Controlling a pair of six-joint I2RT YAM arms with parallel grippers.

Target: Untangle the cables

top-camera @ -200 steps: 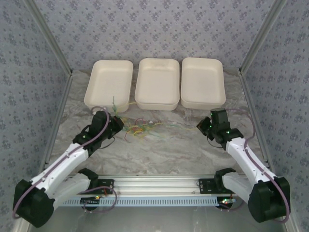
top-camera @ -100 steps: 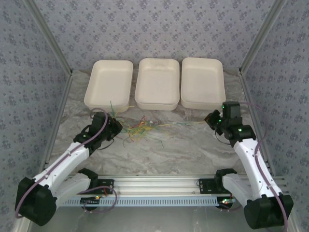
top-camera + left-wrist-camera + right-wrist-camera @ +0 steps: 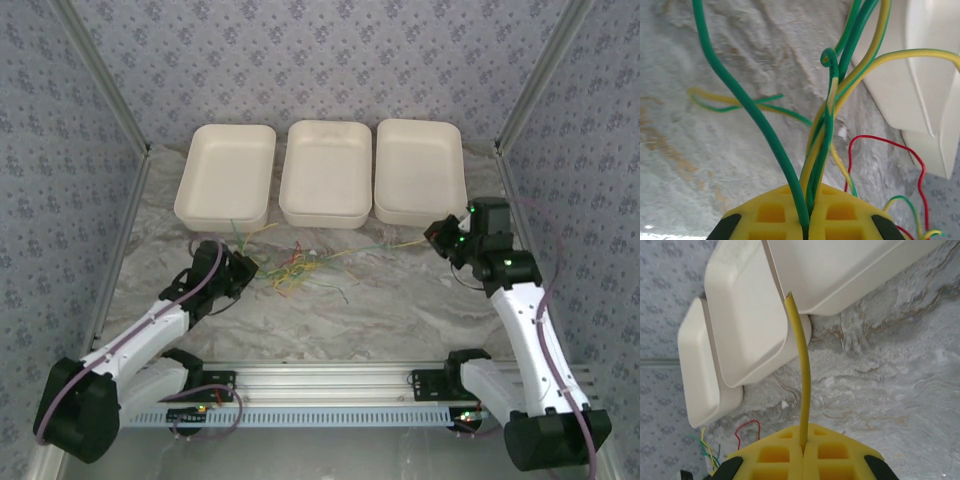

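**Top view.** The worktop (image 3: 400, 300) carries three white trays (image 3: 325, 172) in a row along its far edge. The cables (image 3: 290, 268) lie as a loose green, yellow, red and orange tangle left of the worktop's centre, just in front of the left and middle trays.

The left arm (image 3: 150, 325) rises from the near-left corner and slants forward and inward. Its wrist is low, and the left gripper (image 3: 248, 268) is at the tangle's left side. The right arm (image 3: 525, 310) stands steeply from the near-right corner. Its wrist is bent leftward, and the right gripper (image 3: 437, 235) is beside the near-right corner of the right-hand tray. A thin strand (image 3: 380, 245) runs from the tangle to this gripper.

**Left wrist view.** The left gripper (image 3: 807, 227) is clenched on a bundle of green and yellow-green cables (image 3: 822, 145), which fan out from the seam between its yellow pads. A red cable (image 3: 900, 150) loops to the right.

**Right wrist view.** The right gripper (image 3: 803, 452) is clamped on one yellow cable (image 3: 804, 375). The cable curves up from the pad seam, and its cut end is seen against the trays.
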